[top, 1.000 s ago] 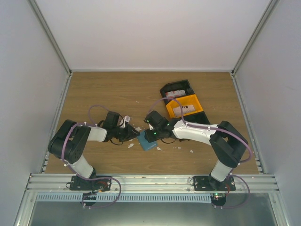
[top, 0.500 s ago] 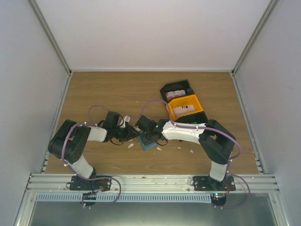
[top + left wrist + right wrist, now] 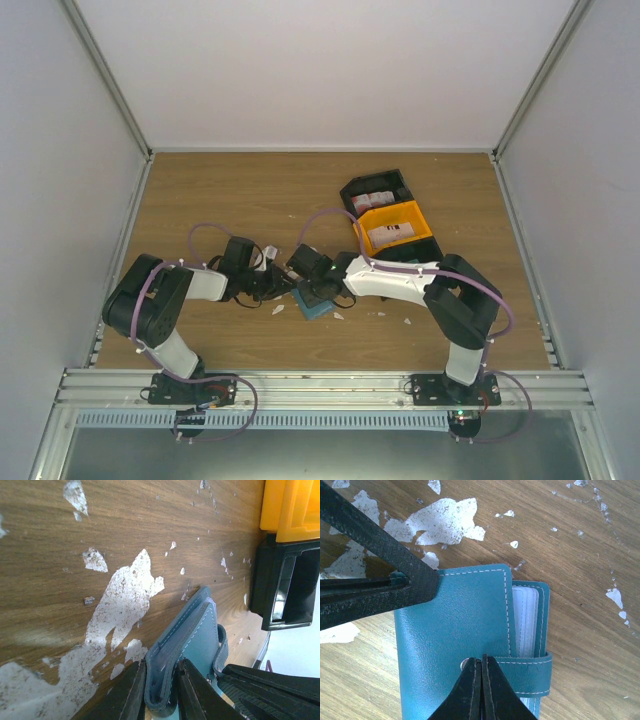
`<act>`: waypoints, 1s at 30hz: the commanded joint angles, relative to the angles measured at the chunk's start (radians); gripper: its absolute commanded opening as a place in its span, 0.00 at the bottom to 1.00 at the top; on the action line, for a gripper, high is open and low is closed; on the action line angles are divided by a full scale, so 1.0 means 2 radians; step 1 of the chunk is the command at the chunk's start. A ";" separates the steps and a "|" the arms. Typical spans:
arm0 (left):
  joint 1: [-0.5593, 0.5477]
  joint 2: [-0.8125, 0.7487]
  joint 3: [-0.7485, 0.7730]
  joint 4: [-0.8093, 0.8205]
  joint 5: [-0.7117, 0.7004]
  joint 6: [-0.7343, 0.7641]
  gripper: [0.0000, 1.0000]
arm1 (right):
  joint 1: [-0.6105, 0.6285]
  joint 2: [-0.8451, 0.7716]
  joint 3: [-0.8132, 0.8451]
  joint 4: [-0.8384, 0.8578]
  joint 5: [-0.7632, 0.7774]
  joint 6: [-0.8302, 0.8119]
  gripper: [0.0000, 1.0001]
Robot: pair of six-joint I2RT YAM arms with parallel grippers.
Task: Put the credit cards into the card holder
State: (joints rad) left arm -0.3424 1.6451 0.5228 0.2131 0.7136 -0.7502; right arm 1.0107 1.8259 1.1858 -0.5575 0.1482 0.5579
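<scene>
Clamping the card holder at one edge, the left gripper presses both fingers against it. The card holder rests on the table between the arms. The right gripper is fully closed, tips at the strap. Farther right, credit cards lie in the orange bin.

The card holder, a teal sleeve with white stitching and a strap, lies on the bench near its middle, its left edge pinched in the left tool. The white-and-red credit cards lie farther off to the right, in an orange bin and a black bin.
</scene>
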 commanded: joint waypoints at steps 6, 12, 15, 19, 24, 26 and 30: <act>-0.002 0.011 -0.004 -0.014 -0.024 0.009 0.22 | 0.003 -0.004 0.004 0.001 0.003 0.004 0.00; -0.003 0.013 -0.004 -0.013 -0.022 0.009 0.22 | 0.003 -0.005 0.003 0.012 0.003 0.003 0.00; -0.004 0.013 -0.003 -0.013 -0.021 0.011 0.21 | 0.002 -0.006 0.002 0.018 0.005 0.005 0.00; -0.005 0.011 -0.003 -0.013 -0.020 0.013 0.22 | 0.002 -0.018 -0.005 0.028 0.012 0.011 0.01; -0.006 0.007 -0.002 -0.015 -0.022 0.012 0.22 | 0.003 -0.011 -0.008 0.033 -0.013 0.004 0.00; -0.006 0.007 -0.002 -0.015 -0.022 0.012 0.22 | 0.003 -0.010 -0.011 0.036 -0.026 0.000 0.00; -0.006 0.011 -0.002 -0.013 -0.022 0.012 0.21 | 0.003 -0.006 -0.013 0.035 -0.036 -0.006 0.01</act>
State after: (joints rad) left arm -0.3470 1.6451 0.5228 0.2134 0.7139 -0.7479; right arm 1.0107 1.8137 1.1702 -0.5137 0.1173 0.5583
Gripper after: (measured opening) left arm 0.216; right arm 0.008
